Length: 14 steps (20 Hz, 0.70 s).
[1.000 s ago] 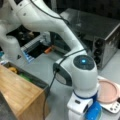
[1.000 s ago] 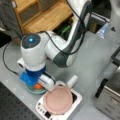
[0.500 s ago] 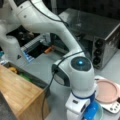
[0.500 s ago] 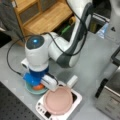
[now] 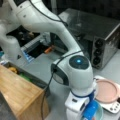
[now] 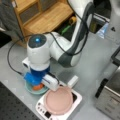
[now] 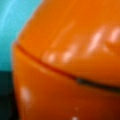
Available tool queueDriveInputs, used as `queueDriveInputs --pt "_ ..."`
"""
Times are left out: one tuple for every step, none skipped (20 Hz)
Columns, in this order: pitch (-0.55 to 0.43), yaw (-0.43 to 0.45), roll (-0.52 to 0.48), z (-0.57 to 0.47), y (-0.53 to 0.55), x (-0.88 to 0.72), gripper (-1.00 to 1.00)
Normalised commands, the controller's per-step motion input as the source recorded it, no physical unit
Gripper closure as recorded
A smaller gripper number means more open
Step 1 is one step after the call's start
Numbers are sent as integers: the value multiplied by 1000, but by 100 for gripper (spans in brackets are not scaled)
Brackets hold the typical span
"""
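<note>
A shiny orange object [image 7: 65,62] fills the wrist view, with a strip of the teal bowl [image 7: 12,22] behind it at the upper left. In a front view the orange object [image 6: 38,87] lies in the teal bowl [image 6: 28,88] on the grey table. My gripper [image 6: 36,81] reaches straight down into that bowl, right over the orange object, and its fingers are hidden under the blue-and-white hand. In a front view only the bowl's rim [image 5: 100,115] shows beside the hand [image 5: 87,112].
A pink round plate [image 6: 58,100] [image 5: 106,91] rests on a white base with buttons [image 6: 76,98] right beside the bowl. A wooden shelf [image 6: 45,17] [image 5: 20,95] and a metal box [image 5: 95,32] [image 6: 110,100] flank the arm. A black cable [image 6: 11,60] trails over the table.
The wrist has shifted slightly over the bowl in the last second. The bowl, the plate and the rest stay where they were.
</note>
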Motion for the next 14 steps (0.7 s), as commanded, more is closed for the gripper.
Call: queueDriveInputs --pt "140 18 -50 -124 89 169 100" --pt "155 21 -49 -62 93 165 100" --pt "169 24 -47 15 97 161 100" --pt "190 32 -38 99 99 162 100" --pt "204 36 -36 184 101 165 100" --pt "206 36 -37 233 97 166 100" --pt "211 44 -38 287 87 178 100" --pt "217 46 -39 337 74 195 100" --pt "217 45 -41 351 61 204 100" --pt "213 43 -36 362 50 220 100" --pt "215 34 -31 373 49 235 100" --pt "223 27 -38 388 59 246 100" --pt "223 25 -40 384 64 248 100" --pt "230 20 -46 355 71 248 100"
